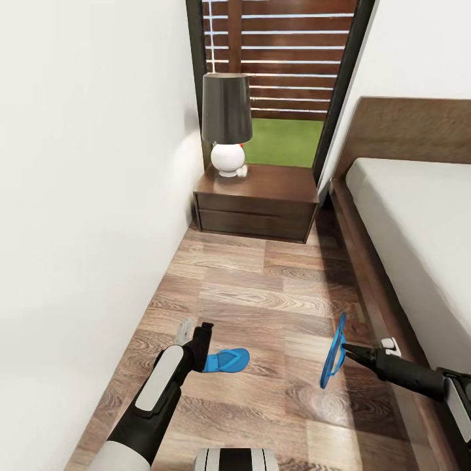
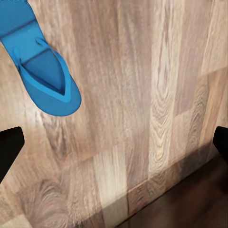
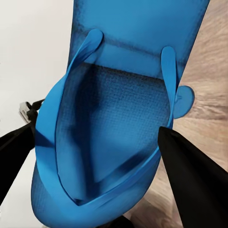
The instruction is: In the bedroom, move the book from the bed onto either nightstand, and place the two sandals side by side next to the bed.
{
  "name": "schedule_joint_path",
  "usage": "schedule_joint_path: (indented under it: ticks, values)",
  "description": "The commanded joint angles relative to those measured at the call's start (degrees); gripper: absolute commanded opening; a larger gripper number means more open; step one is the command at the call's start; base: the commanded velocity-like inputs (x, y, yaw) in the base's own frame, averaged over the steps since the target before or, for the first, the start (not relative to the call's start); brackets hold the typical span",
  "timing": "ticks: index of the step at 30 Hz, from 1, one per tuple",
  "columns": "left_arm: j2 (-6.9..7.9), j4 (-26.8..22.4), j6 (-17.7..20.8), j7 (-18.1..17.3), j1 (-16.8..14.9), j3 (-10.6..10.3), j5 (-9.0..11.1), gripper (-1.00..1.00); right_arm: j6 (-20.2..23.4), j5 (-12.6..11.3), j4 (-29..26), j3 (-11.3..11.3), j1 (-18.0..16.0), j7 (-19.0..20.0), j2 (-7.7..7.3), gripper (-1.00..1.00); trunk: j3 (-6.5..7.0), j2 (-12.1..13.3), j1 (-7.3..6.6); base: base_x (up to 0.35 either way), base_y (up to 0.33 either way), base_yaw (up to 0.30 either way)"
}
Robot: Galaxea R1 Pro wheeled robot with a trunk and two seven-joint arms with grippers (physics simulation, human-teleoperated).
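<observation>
Sandal (image 1: pixel 333 352) on edge above floor (image 1: pixel 261 288) beside bed (image 1: pixel 418 216), pinched in right gripper (image 1: pixel 345 350); second sandal (image 1: pixel 226 360) flat on planks at left gripper (image 1: pixel 196 333), jaws spread, empty.

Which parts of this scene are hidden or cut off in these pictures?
- Head view: the light-grey bed runs off the right edge.
- Head view: the left gripper covers the heel of the flat blue sandal on the floor.
- Right wrist view: the held upright blue sandal blocks the floor behind.
</observation>
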Motion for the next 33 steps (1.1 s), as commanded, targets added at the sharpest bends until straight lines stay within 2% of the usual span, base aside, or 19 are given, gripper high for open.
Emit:
schedule_joint_path:
  ticks: [1,5,11,13,15,16,20,28,33]
  values:
    - [0.00,-0.1,-0.2,0.3,0.0,0.0,0.1,1.00,0.3,-0.1,0.0,0.0,0.0,-0.1,0.03,-1.00,-0.04,0.0,-0.01,0.000,0.000,0.000]
    - [0.00,-0.1,-1.8,0.3,0.0,-0.1,0.1,1.00,0.3,-0.1,-0.7,0.4,0.0,-0.4,0.42,-1.00,-0.04,0.0,-0.01,0.000,0.000,0.000]
    - [0.00,-0.1,-2.0,0.3,0.0,-0.1,0.1,1.00,0.4,0.4,-1.1,1.0,-0.9,-0.5,5.78,-1.00,-0.04,0.0,-0.01,0.000,0.000,0.000]
    - [0.00,-0.1,-2.0,0.3,0.0,-0.1,0.1,1.00,0.4,0.5,-1.1,3.1,-2.5,-0.5,6.53,-1.00,-0.04,0.0,-0.01,0.000,0.000,0.000]
    - [0.00,-0.1,-2.1,0.3,0.0,-0.1,0.1,1.00,0.4,0.5,-1.1,4.9,-3.0,-0.4,6.71,-1.00,-0.04,0.0,-0.01,0.000,0.000,0.000]
    - [0.00,-0.1,-2.0,0.3,0.0,-0.1,0.1,1.00,0.4,0.5,-1.1,6.5,-3.2,-0.3,6.80,-1.00,-0.04,0.0,-0.01,0.000,0.000,0.000]
    - [0.00,-0.1,-2.0,0.3,0.0,-0.2,0.1,1.00,0.4,0.5,-1.4,9.4,-3.4,0.1,6.96,-1.00,-0.04,0.0,-0.01,0.000,0.000,0.000]
    - [0.00,-0.1,-2.0,0.3,0.0,-0.2,0.1,1.00,0.5,0.3,-3.8,10.3,-3.5,0.4,6.83,-1.00,-0.04,0.0,-0.01,0.000,0.000,0.000]
    - [0.00,-0.1,-2.0,0.3,0.0,-0.2,0.1,1.00,0.6,0.2,-4.3,10.4,-3.5,4.4,6.24,-1.00,-0.04,0.0,-0.01,0.000,0.000,0.000]
